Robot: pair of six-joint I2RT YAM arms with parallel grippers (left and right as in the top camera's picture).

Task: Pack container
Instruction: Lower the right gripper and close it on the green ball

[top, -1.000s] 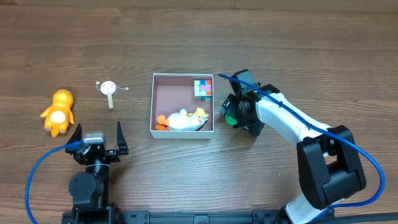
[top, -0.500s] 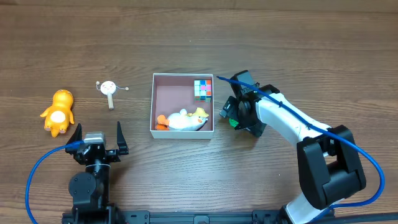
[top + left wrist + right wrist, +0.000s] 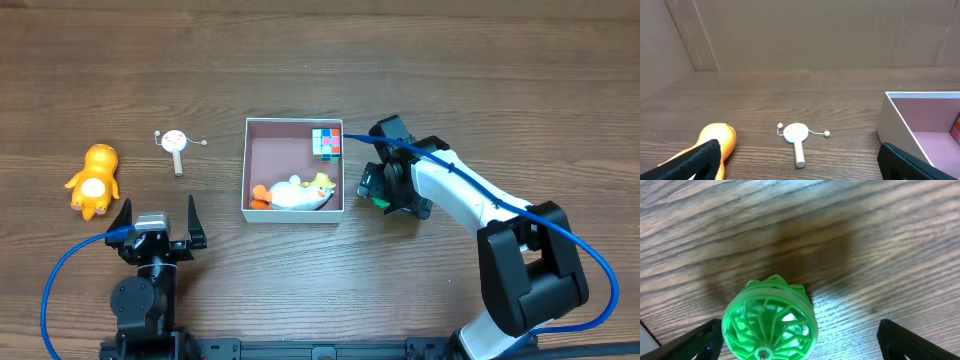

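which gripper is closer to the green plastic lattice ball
Right. The right gripper hangs directly over the green plastic lattice ball beside the white cardboard box; the left gripper sits far beyond the box's other side.

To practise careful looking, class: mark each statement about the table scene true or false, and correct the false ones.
1. The colourful cube lies inside the box. True.
2. The orange toy lies inside the box. False: it lies on the table, left of the box.
3. The green ball sits on the table outside the box, between the open fingers of the right gripper. True.
4. The left gripper holds the white rattle. False: it is open and empty, and the rattle lies on the table apart from it.
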